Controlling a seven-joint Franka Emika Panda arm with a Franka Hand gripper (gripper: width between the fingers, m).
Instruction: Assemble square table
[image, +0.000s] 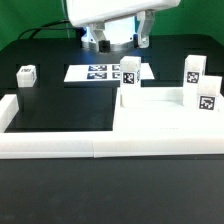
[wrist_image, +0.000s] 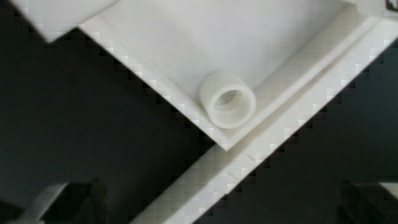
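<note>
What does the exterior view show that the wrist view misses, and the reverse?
Only the exterior view shows the marker board, the four leg blocks (one alone at the exterior view's left, three by the slab) and the arm above the far edge.

Only the wrist view shows a round socket near the slab's corner; both show the tool, its dark fingertips wide apart with nothing between them.

Both show the white slab lying against the border rail on the black table.

Marker board (image: 80, 73), border rail (image: 60, 148), blk table (image: 60, 112)
</note>
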